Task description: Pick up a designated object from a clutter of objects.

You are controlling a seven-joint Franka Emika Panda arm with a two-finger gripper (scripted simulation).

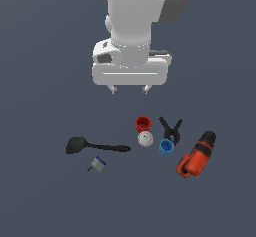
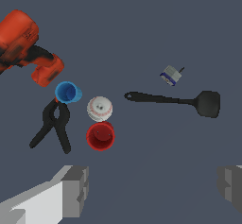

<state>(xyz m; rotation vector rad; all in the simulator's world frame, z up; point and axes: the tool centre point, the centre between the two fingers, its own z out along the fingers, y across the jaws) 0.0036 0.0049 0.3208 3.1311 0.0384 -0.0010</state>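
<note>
Red cup (image 1: 142,124) stands upright and open-mouthed on the dark grey counter (image 1: 45,201), touching the white ball (image 1: 145,139) and just beside the black clamp (image 1: 171,129). A blue cup (image 1: 166,146) lies close to the ball and touching the clamp, with the orange-red drill (image 1: 196,155) towards the exterior view's right. The black ladle (image 1: 95,145) and a small grey-blue block (image 1: 98,164) lie apart towards the exterior view's left. The end effector (image 1: 129,89) hangs above the clutter, well clear of every object, fingers (image 2: 75,190) spread wide with nothing between them; the red cup (image 2: 100,136) sits nearer one finger than the other
</note>
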